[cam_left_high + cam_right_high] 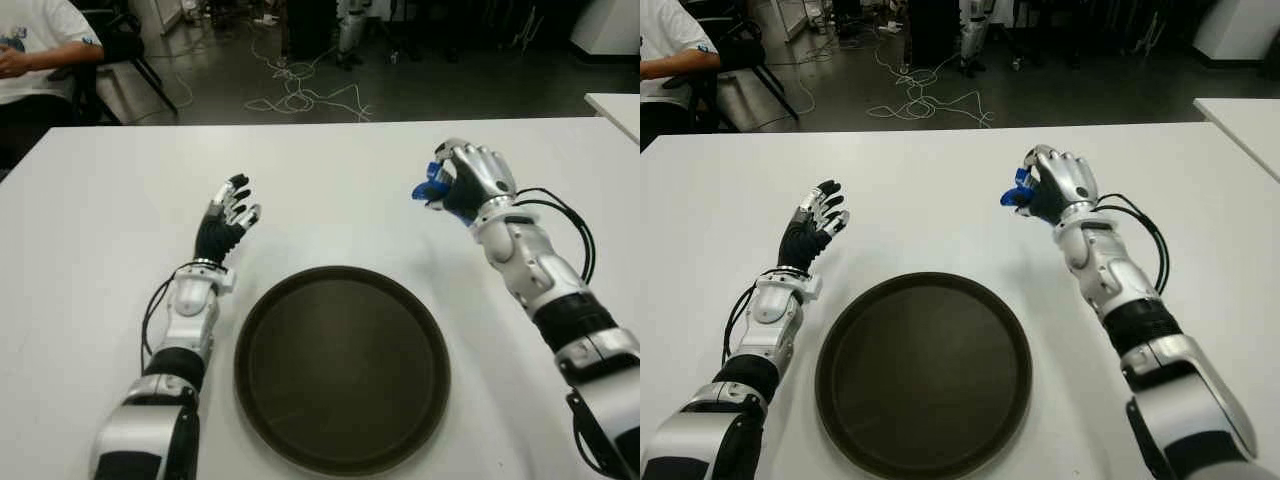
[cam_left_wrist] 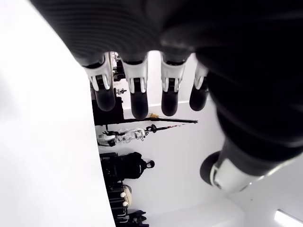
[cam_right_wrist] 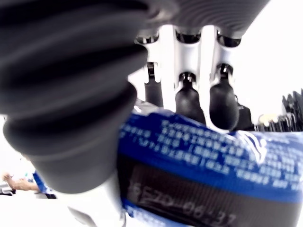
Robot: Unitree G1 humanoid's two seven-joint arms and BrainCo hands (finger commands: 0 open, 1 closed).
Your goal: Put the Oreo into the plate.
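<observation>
My right hand (image 1: 455, 180) is raised over the white table (image 1: 320, 190), beyond and to the right of the plate, its fingers curled around a blue Oreo packet (image 1: 428, 188). The right wrist view shows the Oreo packet (image 3: 199, 165) pressed between thumb and fingers (image 3: 189, 101). A round dark brown plate (image 1: 342, 366) with nothing in it lies near the table's front edge, between my arms. My left hand (image 1: 228, 218) shows left of the plate with fingers spread and nothing in them; its fingers (image 2: 137, 94) are straight in the left wrist view.
A seated person (image 1: 35, 50) in a white shirt is at the far left behind the table. Cables (image 1: 300, 95) lie on the floor beyond the far edge. A second white table corner (image 1: 615, 105) is at the right.
</observation>
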